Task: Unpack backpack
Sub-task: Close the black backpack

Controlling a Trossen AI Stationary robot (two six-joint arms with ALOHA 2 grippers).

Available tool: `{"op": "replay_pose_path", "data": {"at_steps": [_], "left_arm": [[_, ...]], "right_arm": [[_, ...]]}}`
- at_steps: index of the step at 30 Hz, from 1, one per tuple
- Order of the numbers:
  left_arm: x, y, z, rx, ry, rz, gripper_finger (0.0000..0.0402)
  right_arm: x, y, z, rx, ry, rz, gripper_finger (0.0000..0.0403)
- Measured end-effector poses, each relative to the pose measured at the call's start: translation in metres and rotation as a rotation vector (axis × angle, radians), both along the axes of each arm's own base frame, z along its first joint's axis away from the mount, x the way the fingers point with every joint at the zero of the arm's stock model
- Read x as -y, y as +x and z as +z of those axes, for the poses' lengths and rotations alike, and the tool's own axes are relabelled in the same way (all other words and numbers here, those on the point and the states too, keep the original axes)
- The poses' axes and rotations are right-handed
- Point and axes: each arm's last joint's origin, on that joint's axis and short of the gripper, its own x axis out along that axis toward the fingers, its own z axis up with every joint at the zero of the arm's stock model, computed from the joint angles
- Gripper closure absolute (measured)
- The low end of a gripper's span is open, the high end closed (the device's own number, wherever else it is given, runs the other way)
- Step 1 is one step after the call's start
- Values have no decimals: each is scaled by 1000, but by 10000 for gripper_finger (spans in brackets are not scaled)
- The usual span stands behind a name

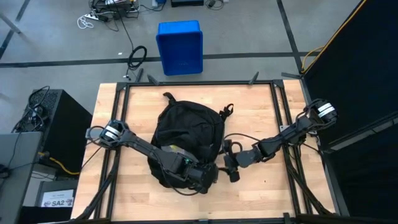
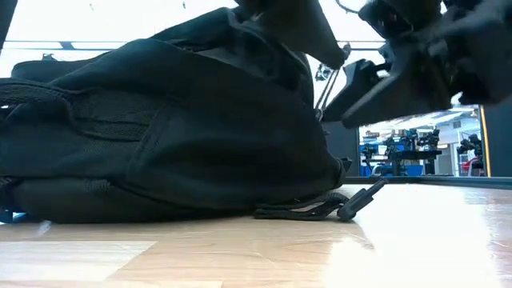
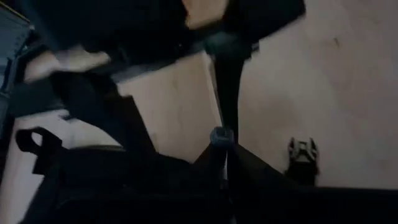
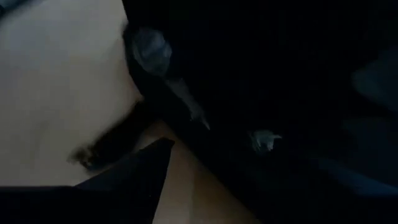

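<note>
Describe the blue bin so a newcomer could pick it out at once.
Start at the wooden table in the high view, where the black backpack lies. Beyond the table's far edge, on the grey floor, stands the blue bin. It is the only bright blue, boxy thing there.

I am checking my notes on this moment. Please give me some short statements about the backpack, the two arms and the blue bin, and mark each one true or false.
1. The backpack lies on the wooden table. True.
2. The blue bin stands on the table. False: it stands on the floor beyond the table.
3. The left gripper is at the backpack's near edge. True.
4. The right gripper is far from the backpack, at the table's corner. False: it is just beside the backpack's right side.
5. The backpack is red. False: black.
</note>
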Motion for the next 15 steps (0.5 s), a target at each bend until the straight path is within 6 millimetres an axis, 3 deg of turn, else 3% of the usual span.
{"op": "replay_pose_path", "data": {"at_steps": [4, 15], "left_arm": [[2, 3, 10, 32, 3, -19, 401], [4, 3, 8, 5, -59, -80, 401]], "right_arm": [[2, 1, 1, 7, 1, -13, 167], [1, 1, 0, -6, 12, 11, 201]]}}
